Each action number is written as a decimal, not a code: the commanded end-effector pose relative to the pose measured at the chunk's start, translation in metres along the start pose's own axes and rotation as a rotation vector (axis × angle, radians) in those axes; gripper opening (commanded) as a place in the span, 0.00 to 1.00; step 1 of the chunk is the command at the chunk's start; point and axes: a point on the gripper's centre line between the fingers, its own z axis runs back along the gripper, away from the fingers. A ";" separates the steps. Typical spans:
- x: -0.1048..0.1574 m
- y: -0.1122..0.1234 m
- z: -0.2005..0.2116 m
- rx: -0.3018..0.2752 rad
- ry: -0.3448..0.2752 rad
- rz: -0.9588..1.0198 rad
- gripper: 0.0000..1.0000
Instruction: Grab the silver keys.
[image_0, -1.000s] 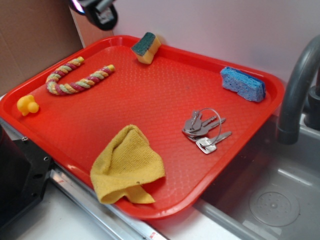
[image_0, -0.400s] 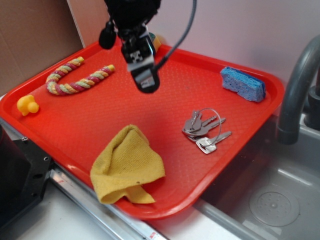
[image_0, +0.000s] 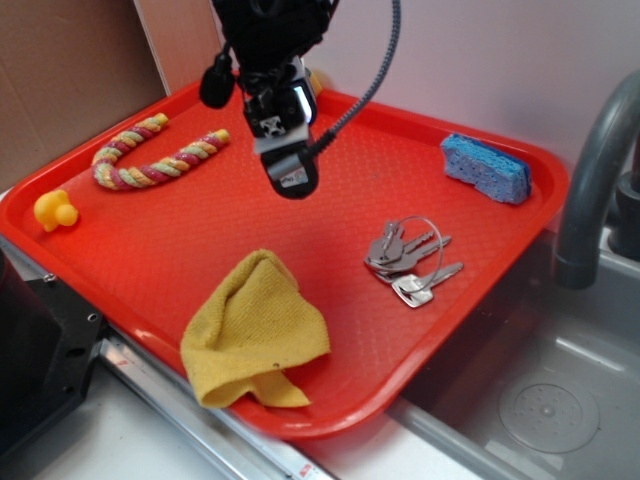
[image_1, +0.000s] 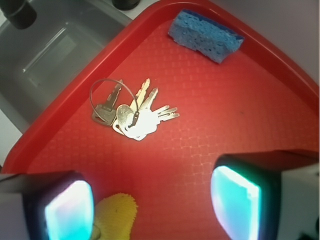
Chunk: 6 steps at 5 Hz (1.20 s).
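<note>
I can read no text, label, brand, number or sign in either view; the silver keys (image_1: 131, 113) show no stamping I can make out from here; the red tray (image_0: 330, 180) has only a moulded texture; the blue sponge (image_1: 205, 35) is unmarked.

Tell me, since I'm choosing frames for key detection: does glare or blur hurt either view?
Wrist view: silver keys sharp, some blades glare white; gripper fingertips are blurred, glowing cyan. Exterior view: even light, keys small but clear.
</note>
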 end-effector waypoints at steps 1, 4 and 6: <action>0.047 -0.008 -0.035 0.086 0.043 -0.091 1.00; 0.053 -0.034 -0.048 -0.042 0.026 -0.355 1.00; 0.041 -0.026 -0.054 -0.072 0.067 -0.352 1.00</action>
